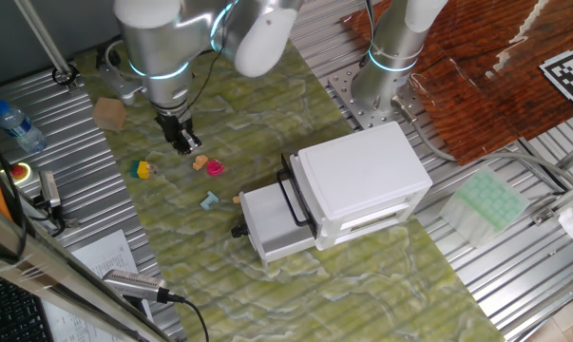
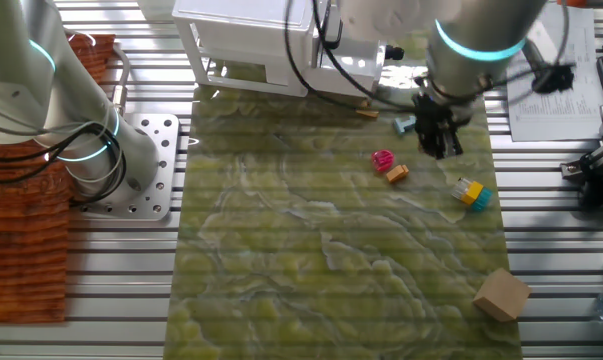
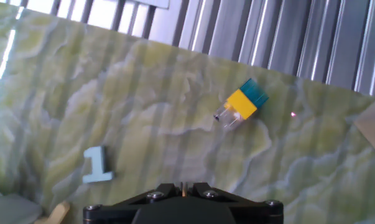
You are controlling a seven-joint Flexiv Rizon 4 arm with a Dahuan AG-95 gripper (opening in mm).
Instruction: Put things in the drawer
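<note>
My gripper (image 1: 185, 144) hangs over the green mat with its jaws together and nothing visible between them; it also shows in the other fixed view (image 2: 442, 146) and at the bottom of the hand view (image 3: 182, 185). A small orange piece (image 1: 199, 161) and a pink piece (image 1: 215, 168) lie just right of it on the mat. A yellow-and-teal piece (image 3: 240, 103) lies ahead of the hand camera. A light blue piece (image 3: 97, 165) and a tan piece (image 1: 237, 199) lie nearer the cabinet. The white drawer (image 1: 272, 226) stands pulled out of the white cabinet (image 1: 362, 176).
A cardboard cube (image 1: 108, 114) sits at the mat's far corner. A water bottle (image 1: 15, 125) and a red button (image 1: 20, 172) are on the ribbed table at the left. A second arm's base (image 1: 381, 90) stands behind the cabinet. A pale green rack (image 1: 490, 201) lies to the right.
</note>
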